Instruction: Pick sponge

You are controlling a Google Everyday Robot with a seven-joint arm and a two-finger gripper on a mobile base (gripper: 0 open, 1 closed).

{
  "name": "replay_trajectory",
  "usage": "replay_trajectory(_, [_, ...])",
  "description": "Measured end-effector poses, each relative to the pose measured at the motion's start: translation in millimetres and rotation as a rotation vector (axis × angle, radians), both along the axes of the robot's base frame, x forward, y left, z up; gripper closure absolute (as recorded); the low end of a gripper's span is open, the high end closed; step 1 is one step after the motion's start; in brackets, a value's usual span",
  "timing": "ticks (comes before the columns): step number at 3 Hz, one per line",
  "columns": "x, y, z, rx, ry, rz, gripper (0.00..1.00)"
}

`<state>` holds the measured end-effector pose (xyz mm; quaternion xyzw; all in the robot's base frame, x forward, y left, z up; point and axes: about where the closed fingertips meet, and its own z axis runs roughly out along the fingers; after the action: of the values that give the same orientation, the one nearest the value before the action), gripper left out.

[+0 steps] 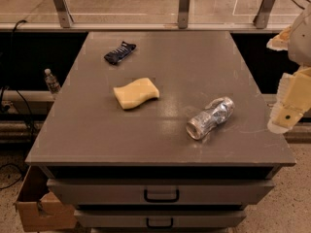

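Observation:
The sponge [136, 92] is a pale yellow foam block with wavy edges. It lies flat on the grey table top [97, 135], a little left of the middle. My gripper [290, 106] hangs at the far right edge of the view, beyond the table's right side and well away from the sponge. It holds nothing.
A crushed silvery can [210, 117] lies on its side right of the sponge. A small dark blue wrapper [119, 52] lies at the back left. The table has drawers [161, 194] in front. A cardboard box [39, 208] and a water bottle [51, 82] stand at the left.

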<state>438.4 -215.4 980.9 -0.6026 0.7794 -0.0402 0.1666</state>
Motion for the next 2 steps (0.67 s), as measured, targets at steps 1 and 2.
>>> replay_trajectory(1, [0.0, 0.0, 0.1, 0.0, 0.0, 0.0, 0.0])
replay_trajectory(2, [29.7, 32.6, -16.8, 0.0, 0.021, 0.1, 0.0])
